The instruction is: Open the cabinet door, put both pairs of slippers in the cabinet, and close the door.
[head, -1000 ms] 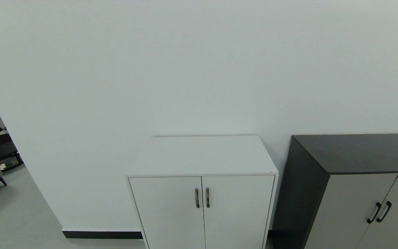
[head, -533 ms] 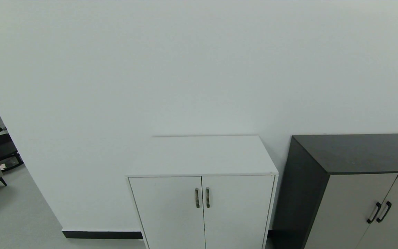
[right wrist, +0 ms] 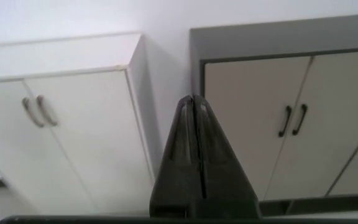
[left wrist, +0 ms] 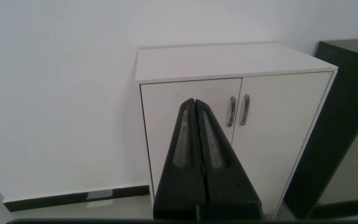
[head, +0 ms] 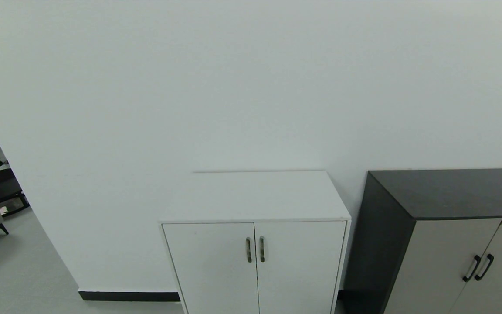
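The white cabinet stands against the wall, just left of a dark cabinet, both doors closed, its two handles side by side at the middle. The left gripper and right gripper each have fingers pressed together on nothing, and both seem to hang short of the doors

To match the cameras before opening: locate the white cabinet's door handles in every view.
Head view: handles low centre, where the white doors meet.
Left wrist view: handles between the left claw and the dark cabinet.
Right wrist view: handles opposite the dark cabinet, past the right claw.
Shared landmark: the dark cabinet.
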Motion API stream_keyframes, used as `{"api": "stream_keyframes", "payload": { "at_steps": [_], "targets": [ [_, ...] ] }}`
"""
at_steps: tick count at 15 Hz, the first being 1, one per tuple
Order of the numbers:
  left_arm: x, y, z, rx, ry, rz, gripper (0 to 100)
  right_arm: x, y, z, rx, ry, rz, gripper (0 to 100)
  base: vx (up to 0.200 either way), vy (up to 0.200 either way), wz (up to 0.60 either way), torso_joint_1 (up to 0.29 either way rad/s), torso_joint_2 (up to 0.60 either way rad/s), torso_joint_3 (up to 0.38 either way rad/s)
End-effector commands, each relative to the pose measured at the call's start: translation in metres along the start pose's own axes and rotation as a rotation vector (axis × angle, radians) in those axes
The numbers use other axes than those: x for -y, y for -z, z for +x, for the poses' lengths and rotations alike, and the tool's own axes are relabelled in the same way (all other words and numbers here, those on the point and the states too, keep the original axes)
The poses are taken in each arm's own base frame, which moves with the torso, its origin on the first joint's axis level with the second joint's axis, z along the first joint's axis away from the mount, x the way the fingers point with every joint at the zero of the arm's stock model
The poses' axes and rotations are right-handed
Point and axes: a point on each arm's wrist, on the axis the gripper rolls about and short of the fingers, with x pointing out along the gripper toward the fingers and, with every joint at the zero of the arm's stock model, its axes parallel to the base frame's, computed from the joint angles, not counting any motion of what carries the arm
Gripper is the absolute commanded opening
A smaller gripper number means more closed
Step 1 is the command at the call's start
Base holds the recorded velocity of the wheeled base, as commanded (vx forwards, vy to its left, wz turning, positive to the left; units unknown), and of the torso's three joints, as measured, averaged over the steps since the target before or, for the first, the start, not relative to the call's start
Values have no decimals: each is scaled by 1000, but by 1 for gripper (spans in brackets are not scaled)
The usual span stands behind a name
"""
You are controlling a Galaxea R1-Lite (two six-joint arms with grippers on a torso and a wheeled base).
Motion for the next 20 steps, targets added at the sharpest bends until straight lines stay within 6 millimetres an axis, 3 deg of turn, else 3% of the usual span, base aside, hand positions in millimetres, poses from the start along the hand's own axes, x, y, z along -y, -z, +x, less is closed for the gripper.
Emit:
{"api": "stream_keyframes", "payload": {
  "at_steps": [1,20],
  "targets": [
    [0,0,0,-1,0,1,0,0,1,-4,47,20,5,0,0,0,0,0,0,0],
    [0,0,0,-1,0,-1,0,0,1,-5,76,30,43,0,0,0,0,0,0,0]
  ]
}}
